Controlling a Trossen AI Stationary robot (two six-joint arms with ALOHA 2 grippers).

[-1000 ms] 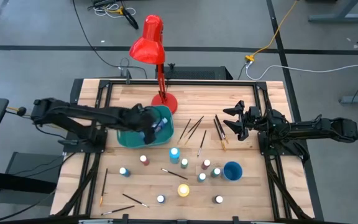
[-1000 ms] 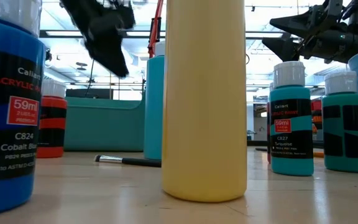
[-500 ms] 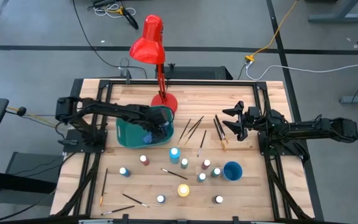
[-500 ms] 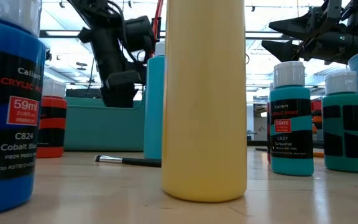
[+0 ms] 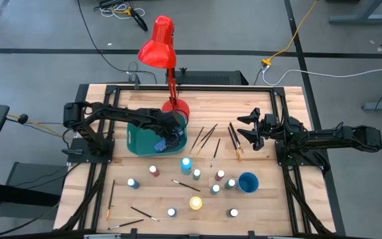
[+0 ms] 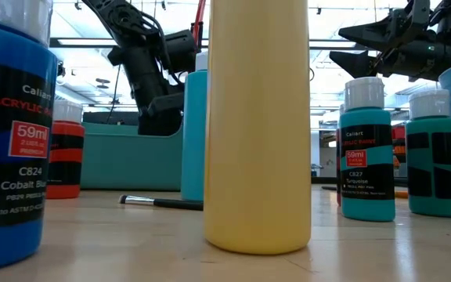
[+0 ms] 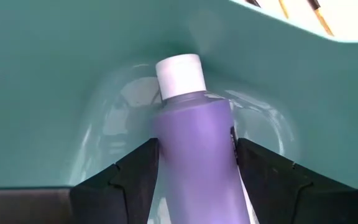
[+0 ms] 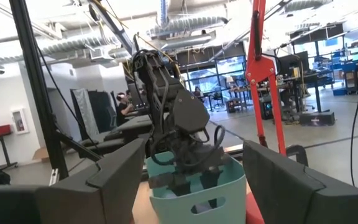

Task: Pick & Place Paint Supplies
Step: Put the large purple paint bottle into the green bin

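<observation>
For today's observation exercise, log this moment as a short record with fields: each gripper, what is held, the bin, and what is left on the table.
Left gripper: inside the teal bin, part open around the purple paint bottle
Right gripper: open, empty, waiting above the table's right side
Table: paint bottles such as the yellow bottle and loose brushes remain
Blue cup: on the table

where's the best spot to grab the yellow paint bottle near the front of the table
Take the yellow paint bottle around its upper body, just under the cap, coming straight down from above. It stands upright with straight round sides, as the low view shows. Neighbouring bottles stand apart from it, so an open claw should fit either side.
</observation>
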